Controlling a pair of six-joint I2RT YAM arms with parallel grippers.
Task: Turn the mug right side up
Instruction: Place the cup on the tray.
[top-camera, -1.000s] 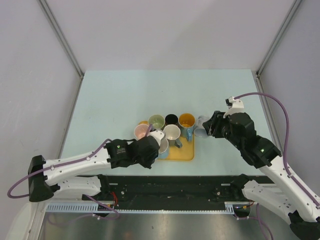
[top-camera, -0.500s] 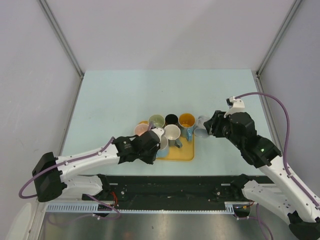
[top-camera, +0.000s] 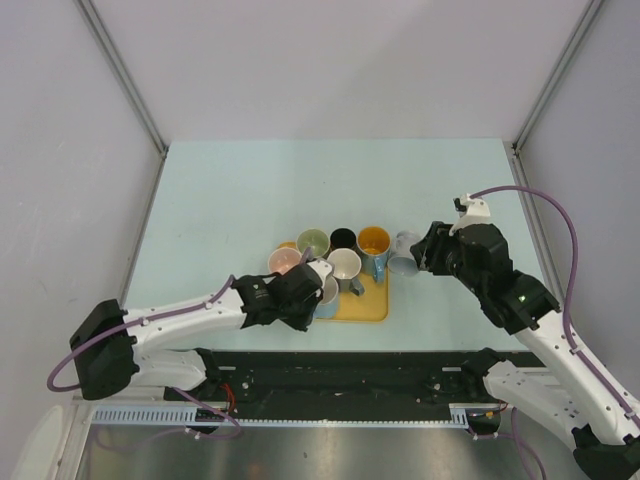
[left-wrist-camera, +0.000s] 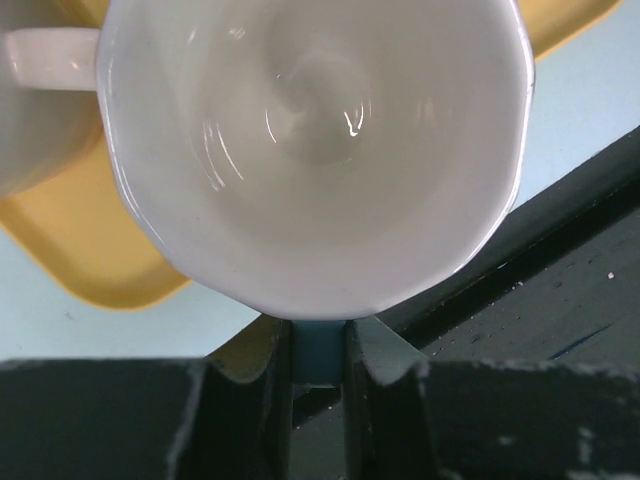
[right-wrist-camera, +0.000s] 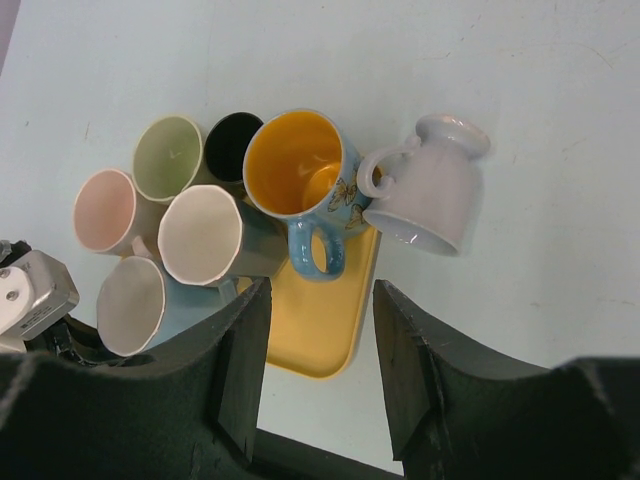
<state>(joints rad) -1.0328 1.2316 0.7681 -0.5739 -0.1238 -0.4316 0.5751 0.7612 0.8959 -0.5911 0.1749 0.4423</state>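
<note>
A pale lilac mug (right-wrist-camera: 432, 190) lies tipped on its side against the right edge of the yellow tray (right-wrist-camera: 322, 340), beside the orange-lined blue mug (right-wrist-camera: 298, 165); it also shows in the top view (top-camera: 403, 254). My right gripper (right-wrist-camera: 318, 300) is open and empty, right of the tray, just right of the lilac mug. My left gripper (left-wrist-camera: 320, 370) is shut on the blue handle of a light blue mug with a white inside (left-wrist-camera: 310, 150), which stands mouth up at the tray's near left corner (top-camera: 327, 292).
The tray (top-camera: 365, 310) holds several upright mugs: pink (top-camera: 283, 263), green (top-camera: 313, 242), black (top-camera: 343, 238), cream-lined grey (top-camera: 344, 266). A black rail runs along the table's near edge (top-camera: 340, 365). Grey walls close in the left, right and back.
My left arm has moved down, its gripper staying at the light blue mug by the tray's near left corner. The right arm and lilac mug have hardly moved.
</note>
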